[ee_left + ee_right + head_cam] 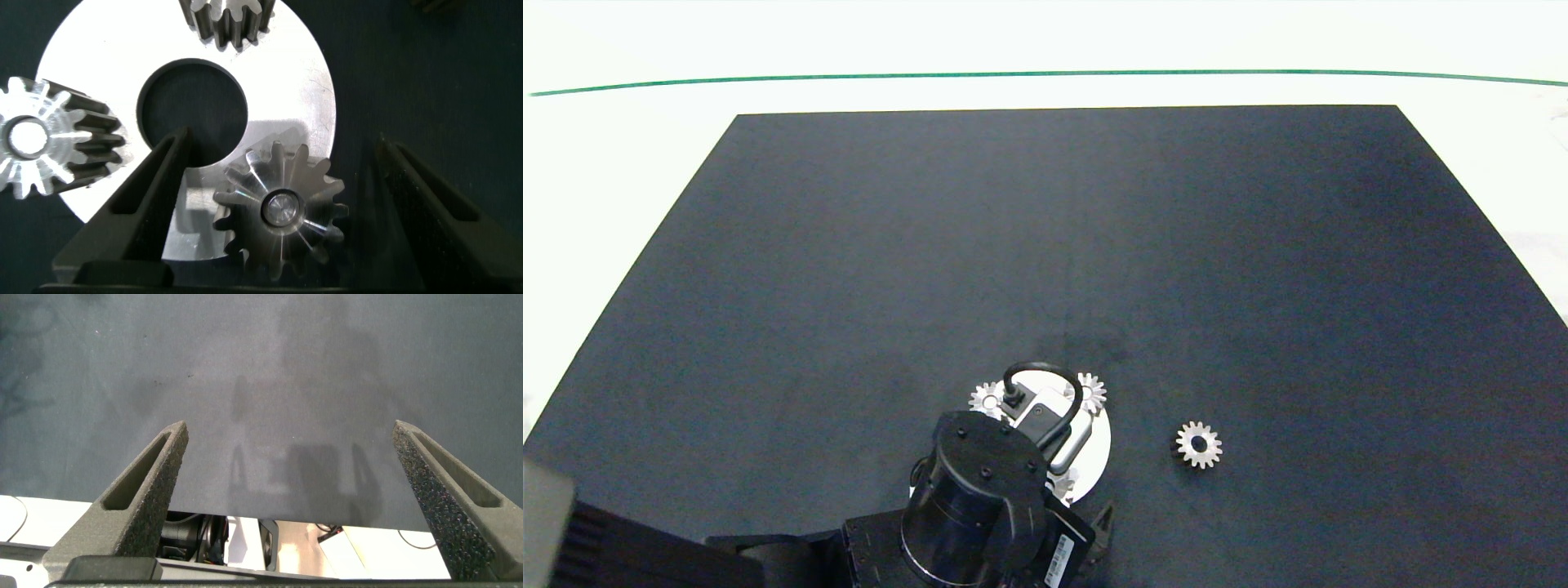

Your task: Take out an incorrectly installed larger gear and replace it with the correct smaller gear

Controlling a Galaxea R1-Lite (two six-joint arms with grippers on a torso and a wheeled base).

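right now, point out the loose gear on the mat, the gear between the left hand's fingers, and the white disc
loose gear point(1199, 444), head view, toothed ring beside its centre hole
gear between the fingers point(282, 208), left wrist view, its hub
white disc point(98, 49), left wrist view, bare face near the rim

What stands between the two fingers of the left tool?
A silver gear, sitting on the white plate, stands between the fingers of the open left tool, touching neither; the left wrist view shows this.

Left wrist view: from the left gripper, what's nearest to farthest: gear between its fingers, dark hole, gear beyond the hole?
1. Silver metal gear, between the fingers of the open left gripper.
2. Dark round hole, in the white disc's middle.
3. Second silver gear, on the disc's rim beyond the hole.
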